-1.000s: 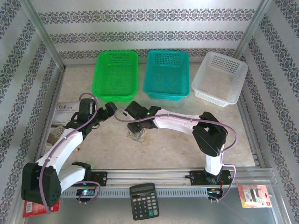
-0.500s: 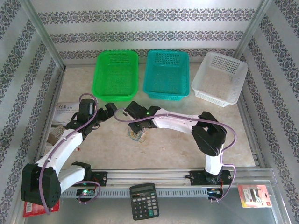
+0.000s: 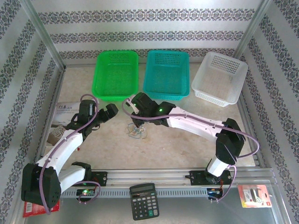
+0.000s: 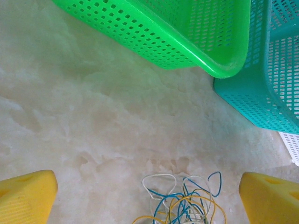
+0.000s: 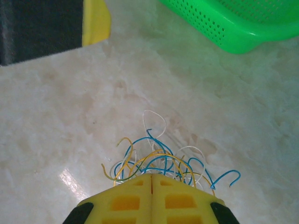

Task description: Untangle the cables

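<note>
Pinching entry, right tool (image 5: pixel 152 176): fingers pressed together at the near edge of the cables (image 5: pixel 159 161), with yellow and blue strands running in at the tips. I could not tell which strand was caught.

Left tool (image 3: pixel 111 110): fingers spread wide, just beside the tangle and touching nothing.

Location of cables: one loose heap on the tabletop (image 3: pixel 177 149), between the two tools and in front of the green basket (image 3: pixel 117 95).

Handling, my judgement: I should raise the pinched strand slowly. The spread tool should close on a strand of another colour low in the heap, and the two should then draw apart gently so the loops slip rather than tighten.

Count:
- Tools: two.
- Baskets: three, namely the green, one teal basket (image 3: pixel 166 93) and one white basket (image 3: pixel 215 95).
- Cable colours: three, namely yellow, blue and whitish.
- Separate strands: several, too knotted to number.
</note>
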Controlling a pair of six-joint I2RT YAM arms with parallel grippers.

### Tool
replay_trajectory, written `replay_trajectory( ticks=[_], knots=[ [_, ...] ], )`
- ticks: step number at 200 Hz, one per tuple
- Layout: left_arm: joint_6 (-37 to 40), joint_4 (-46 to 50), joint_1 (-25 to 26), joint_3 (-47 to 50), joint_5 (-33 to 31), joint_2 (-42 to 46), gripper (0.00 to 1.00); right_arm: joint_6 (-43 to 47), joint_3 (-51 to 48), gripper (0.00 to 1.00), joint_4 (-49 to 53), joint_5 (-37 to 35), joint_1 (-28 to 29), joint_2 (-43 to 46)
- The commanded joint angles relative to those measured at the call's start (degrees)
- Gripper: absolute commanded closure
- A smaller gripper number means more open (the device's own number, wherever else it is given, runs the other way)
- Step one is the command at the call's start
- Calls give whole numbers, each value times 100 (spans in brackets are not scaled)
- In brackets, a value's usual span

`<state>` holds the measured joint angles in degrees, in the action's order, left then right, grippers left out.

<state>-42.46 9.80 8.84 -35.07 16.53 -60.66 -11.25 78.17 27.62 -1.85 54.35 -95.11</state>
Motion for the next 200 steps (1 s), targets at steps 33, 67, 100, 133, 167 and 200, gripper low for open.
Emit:
replay_trajectory(
  ticks=[33,67,100,133,167,200],
  knots=[
    [303,-1034,-69,347,1332,193,0,-329,20,100,-151,417,-167,702],
    [343,-1657,104,791,1693,556,0,-469,53,100,-289,514,-379,1087],
    [456,-2135,592,983,1657,668,0,-623,154,100,-371,775,-609,1254],
    [889,-2240,1268,831,1325,456,0,-715,385,100,-380,991,-738,1341],
    [1508,-2340,1870,583,871,71,0,-761,497,100,-375,1105,-785,1332],
    [1729,-2781,2167,457,514,-380,0,-858,422,100,-463,1208,-785,1358]
  ],
)
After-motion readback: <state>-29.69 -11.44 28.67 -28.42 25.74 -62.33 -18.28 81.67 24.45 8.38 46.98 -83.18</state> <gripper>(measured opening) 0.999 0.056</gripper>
